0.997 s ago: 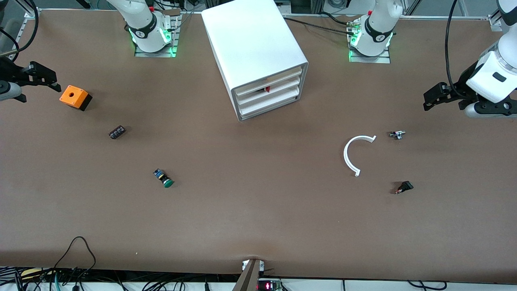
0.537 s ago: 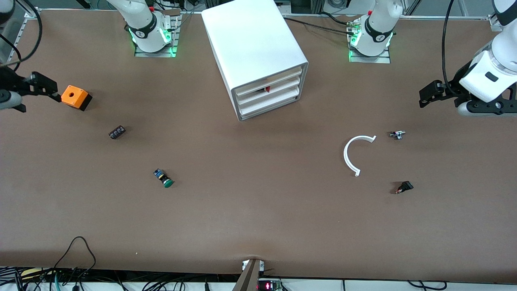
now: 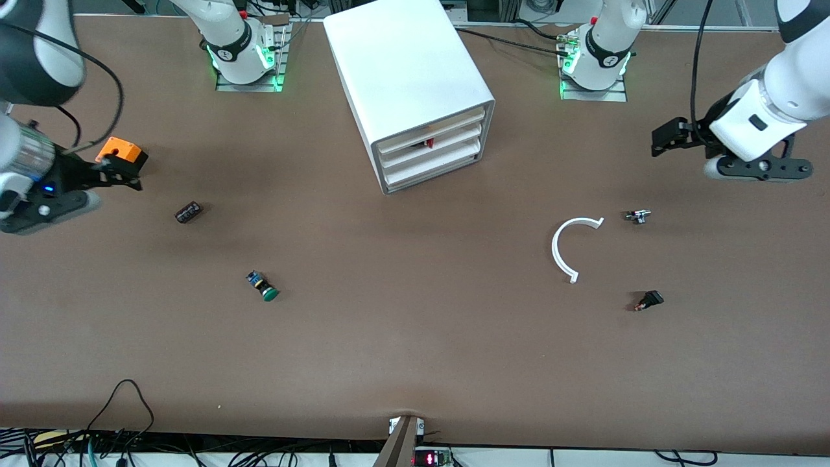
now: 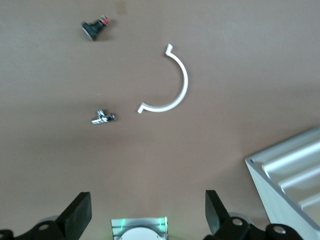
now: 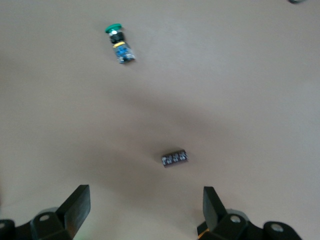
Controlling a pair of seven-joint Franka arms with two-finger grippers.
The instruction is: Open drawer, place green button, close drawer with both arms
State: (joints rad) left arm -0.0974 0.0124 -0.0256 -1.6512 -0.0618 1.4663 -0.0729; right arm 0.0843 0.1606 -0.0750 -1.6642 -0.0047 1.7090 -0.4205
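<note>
The white cabinet stands midway between the arm bases, and its lowest drawer is shut. A corner of the cabinet shows in the left wrist view. The green-capped button lies on its side on the table toward the right arm's end; it also shows in the right wrist view. My right gripper is open and empty, up in the air over the orange box's edge, its fingers spread wide. My left gripper is open and empty, up over the table at the left arm's end, fingers wide.
An orange box with a hole and a small dark block lie toward the right arm's end. A white arc, a small metal part and a small black part lie toward the left arm's end. A small red item shows at the middle drawer.
Both arms have swung in from the table's ends. The right gripper moved to the orange box. The left gripper moved toward the cabinet. Nothing on the table moved.
</note>
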